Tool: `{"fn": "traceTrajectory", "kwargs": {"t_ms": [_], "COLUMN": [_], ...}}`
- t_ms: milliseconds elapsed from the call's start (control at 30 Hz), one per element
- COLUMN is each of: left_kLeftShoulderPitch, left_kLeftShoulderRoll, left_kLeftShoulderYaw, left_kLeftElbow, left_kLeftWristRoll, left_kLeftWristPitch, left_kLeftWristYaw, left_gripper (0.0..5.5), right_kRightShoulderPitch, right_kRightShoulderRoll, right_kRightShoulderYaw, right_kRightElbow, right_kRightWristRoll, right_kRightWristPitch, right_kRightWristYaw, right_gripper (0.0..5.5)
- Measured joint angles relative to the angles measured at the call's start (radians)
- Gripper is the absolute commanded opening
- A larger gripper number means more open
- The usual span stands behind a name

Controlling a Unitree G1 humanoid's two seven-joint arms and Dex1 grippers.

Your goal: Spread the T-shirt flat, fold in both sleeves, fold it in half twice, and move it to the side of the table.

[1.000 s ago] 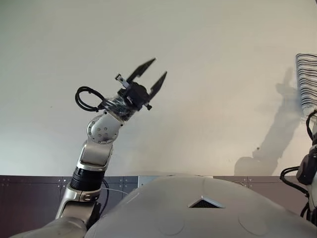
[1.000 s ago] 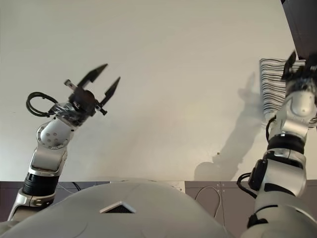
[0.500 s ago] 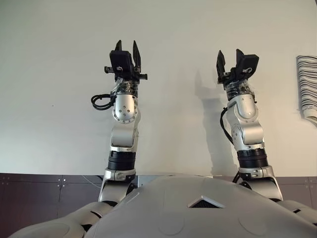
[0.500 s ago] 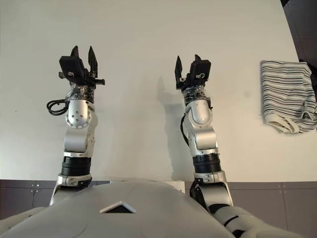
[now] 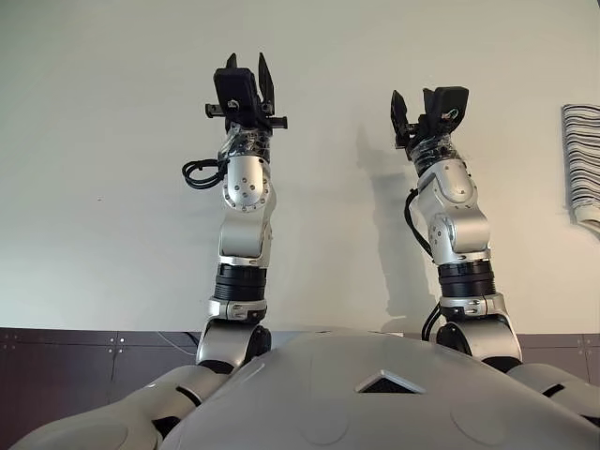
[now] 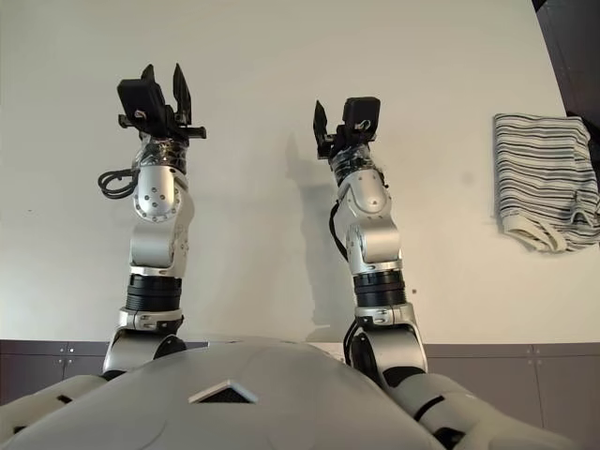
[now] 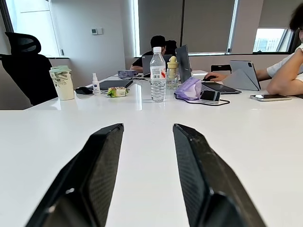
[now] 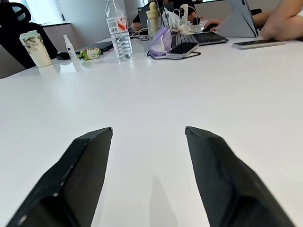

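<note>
The striped T-shirt (image 6: 542, 178) lies folded in a compact stack at the right side of the white table (image 6: 262, 234), with nothing touching it. Both arms stretch forward over the middle of the table, side by side. My left gripper (image 5: 247, 60) is open with nothing between its fingers; its wrist view has the dark fingers (image 7: 102, 161) spread above bare tabletop. My right gripper (image 5: 427, 98) is also open and holds nothing, well left of the shirt. Its own fingers (image 8: 90, 156) stand wide apart over the white surface.
At the table's far end stand a water bottle (image 7: 157, 75), a paper cup (image 7: 62, 82), laptops and a phone (image 7: 266, 97), with people seated there. A black chair (image 7: 23, 61) stands at the far left. The near table edge (image 5: 94, 356) runs below the arms.
My right gripper has left the folded T-shirt and swung left to mid-table. The left arm moved from a tilt at the left to an extended pose beside it.
</note>
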Motion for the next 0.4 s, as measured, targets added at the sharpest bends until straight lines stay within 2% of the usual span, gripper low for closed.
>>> {"fn": "traceTrajectory", "kwargs": {"t_ms": [133, 167, 267, 400], "left_kLeftShoulderPitch": [-0.152, -0.195, -0.266, -0.211], "left_kLeftShoulderRoll": [-0.022, -0.049, -0.111, -0.059], "left_kLeftShoulderYaw": [-0.02, -0.014, -0.011, -0.052], "left_kLeftElbow": [0.082, 0.102, 0.143, 0.139], "left_kLeftWristRoll": [0.103, 0.122, 0.159, 0.118], "left_kLeftWristPitch": [0.105, 0.13, 0.182, 0.145], "left_kLeftWristYaw": [0.161, 0.212, 0.323, 0.172], "left_gripper": [1.95, 1.95, 1.95, 1.95], "right_kRightShoulderPitch": [-0.158, -0.176, -0.196, -0.182], "right_kRightShoulderRoll": [0.105, 0.124, 0.116, 0.034], "right_kRightShoulderYaw": [-0.144, -0.146, -0.084, 0.008], "right_kRightElbow": [0.097, 0.109, 0.102, 0.076], "right_kRightWristRoll": [0.145, 0.15, 0.079, -0.081], "right_kRightWristPitch": [0.233, 0.242, 0.181, 0.061], "right_kRightWristYaw": [-0.107, -0.112, -0.093, -0.082], "right_gripper": [2.83, 2.83, 2.83, 2.83]}}
